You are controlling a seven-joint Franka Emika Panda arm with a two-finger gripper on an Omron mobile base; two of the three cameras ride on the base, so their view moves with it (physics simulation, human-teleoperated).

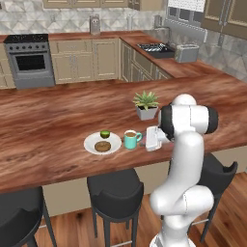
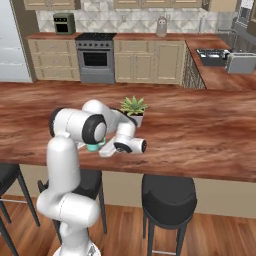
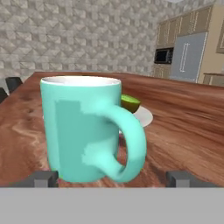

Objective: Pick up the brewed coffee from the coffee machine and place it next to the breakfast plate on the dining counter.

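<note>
The dining counter (image 1: pixel 58 120) is a long reddish-brown wood-grain top; on it, toward the near edge, rests the breakfast plate (image 1: pixel 91 145) (a brown pastry and a green fruit lie on it); just right of the plate stands the brewed coffee (image 1: pixel 130 140), upright, apart from the plate's rim; farther back and right sits a potted plant (image 1: pixel 146 106) in a white pot.

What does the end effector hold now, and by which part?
Nothing: the mug stands on the dining counter beside the breakfast plate, just ahead of the open end effector fingertips, untouched.
</note>
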